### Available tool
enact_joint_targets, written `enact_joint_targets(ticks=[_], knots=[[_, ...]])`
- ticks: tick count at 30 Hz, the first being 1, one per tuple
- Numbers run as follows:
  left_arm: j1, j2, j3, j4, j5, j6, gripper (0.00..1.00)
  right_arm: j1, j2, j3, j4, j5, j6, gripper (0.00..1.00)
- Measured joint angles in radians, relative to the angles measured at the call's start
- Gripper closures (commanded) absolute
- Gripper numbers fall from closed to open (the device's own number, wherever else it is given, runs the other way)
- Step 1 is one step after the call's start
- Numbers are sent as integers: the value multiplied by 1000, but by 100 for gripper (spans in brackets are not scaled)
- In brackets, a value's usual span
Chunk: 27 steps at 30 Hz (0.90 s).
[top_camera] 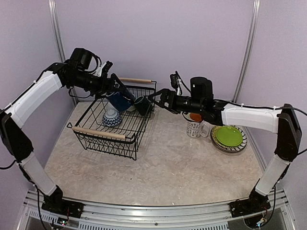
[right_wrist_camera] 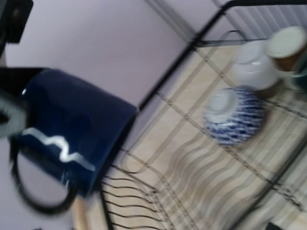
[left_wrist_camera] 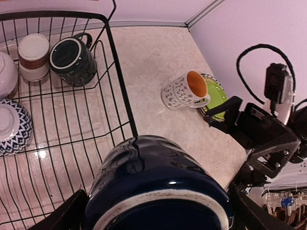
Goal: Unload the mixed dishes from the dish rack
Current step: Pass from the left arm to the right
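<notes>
My left gripper point(top_camera: 115, 92) is clamped across the navy mug point(top_camera: 118, 101), holding it above the rack point(top_camera: 110, 146), I judge to clear the wires, while my right gripper point(top_camera: 156, 97) stands wide and empty just to its right, seemingly placed to receive it; a patterned bowl point(top_camera: 112, 118) lies below.
</notes>
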State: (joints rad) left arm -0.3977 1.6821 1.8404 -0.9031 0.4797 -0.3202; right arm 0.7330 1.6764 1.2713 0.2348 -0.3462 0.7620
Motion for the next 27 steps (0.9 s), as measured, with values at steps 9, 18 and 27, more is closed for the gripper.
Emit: enact_joint_targets(ticks=[9,18,27], knots=[[22,-141,-258,261,219,-59,72,24,164,84,191,-128,163,6],[72,-146,-328,389,309,-128,74,49,232,91,467,-212,357,9],[82,-146,-387,531,407,-231,74,63,372,124,795,-245,634,19]])
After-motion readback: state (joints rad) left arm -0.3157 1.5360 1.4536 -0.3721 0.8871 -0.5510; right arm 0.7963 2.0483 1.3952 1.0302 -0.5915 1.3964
